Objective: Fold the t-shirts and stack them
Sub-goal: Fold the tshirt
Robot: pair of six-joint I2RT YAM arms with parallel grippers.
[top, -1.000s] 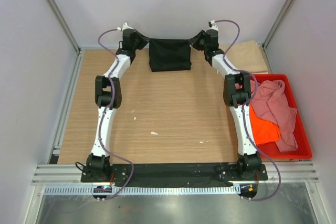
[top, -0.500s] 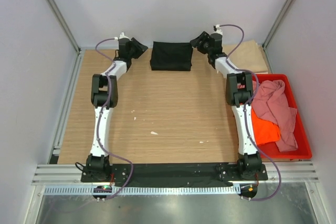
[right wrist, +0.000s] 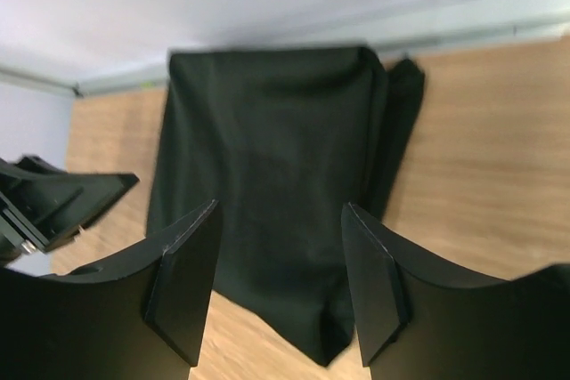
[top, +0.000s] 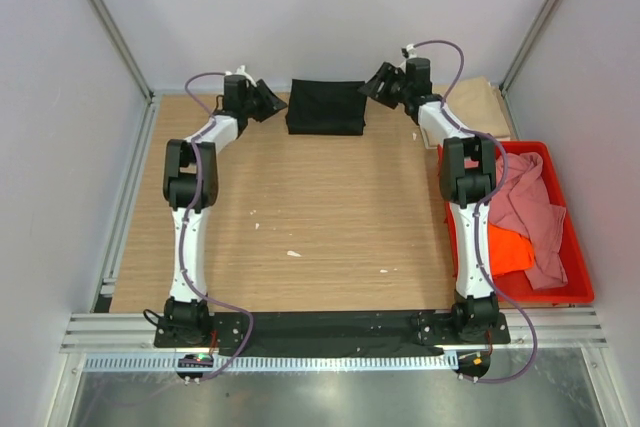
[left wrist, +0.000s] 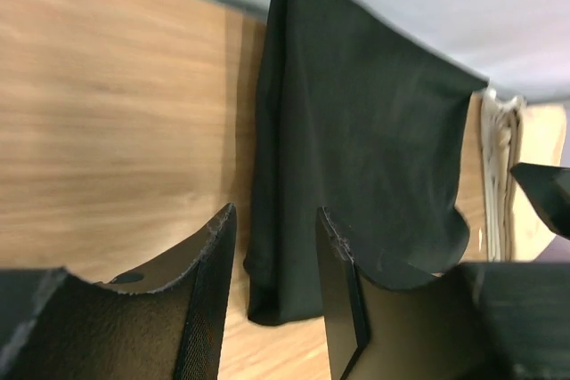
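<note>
A black t-shirt (top: 326, 107) lies folded into a rectangle at the far middle of the table. My left gripper (top: 268, 102) hovers just off its left edge, open and holding nothing. The left wrist view has the black t-shirt (left wrist: 356, 149) beyond the parted left gripper (left wrist: 276, 215). My right gripper (top: 378, 82) is off the shirt's right edge, also open and empty. From the right wrist, the black t-shirt (right wrist: 276, 157) sits past the wide right gripper (right wrist: 280, 211). A folded tan t-shirt (top: 475, 107) lies at the far right. Pink (top: 520, 202) and orange (top: 505, 247) t-shirts lie crumpled in the crate.
A red plastic crate (top: 577, 257) stands along the table's right edge, beside the right arm. Walls and metal frame posts close in the back and sides. Bare wooden tabletop (top: 320, 217) stretches from the black shirt to the arm bases.
Both grippers opened and let go of the black t-shirt, which dropped from hanging between them to lying flat. Both grippers then drew back towards the arm bases, away from its edges.
</note>
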